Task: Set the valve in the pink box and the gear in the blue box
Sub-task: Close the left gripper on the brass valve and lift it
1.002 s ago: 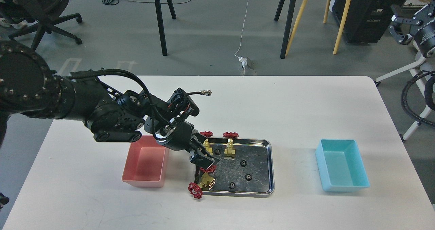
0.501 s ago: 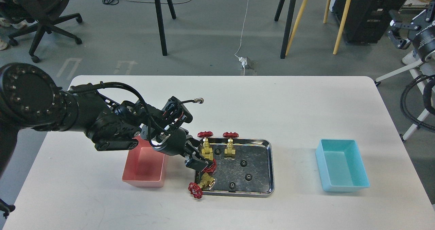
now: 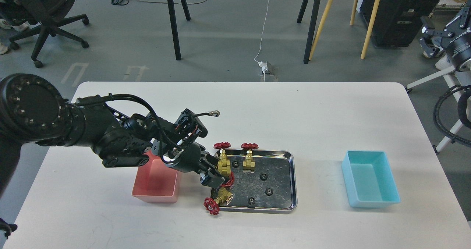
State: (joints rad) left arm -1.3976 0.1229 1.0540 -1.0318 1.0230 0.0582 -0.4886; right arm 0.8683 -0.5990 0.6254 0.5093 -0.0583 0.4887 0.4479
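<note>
Grey floor, chair legs and cables lie behind the white tabletop [image 3: 257,109] where everything sits. Reaching in from the left, the left tool [image 3: 215,178] hangs low over the left edge of the steel tray [image 3: 292,179], its dark fingers down at a valve [image 3: 229,181] whose red handwheel peeks out just to their right; the fingers are too dark and bunched to say whether they are apart or clamped. The right tool hangs beyond the table at the top right.

Four valves can be counted. Besides the one at the tool, a second valve [image 3: 222,160] and a third valve [image 3: 249,157] stand upright along the tray's far edge, red wheels on top. A fourth valve [image 3: 218,201] lies tipped over the tray's near-left corner, its wheel hanging outside the rim.

Four gears show in the tray: one gear [image 3: 235,164] between the two upright valves, another gear [image 3: 263,176] near the middle, a third gear [image 3: 269,192] and a fourth gear [image 3: 251,201] toward the near edge.

One pink box [image 3: 156,186] sits just left of the tray, partly under the arm. One blue box [image 3: 369,182] stands well apart on the right.
</note>
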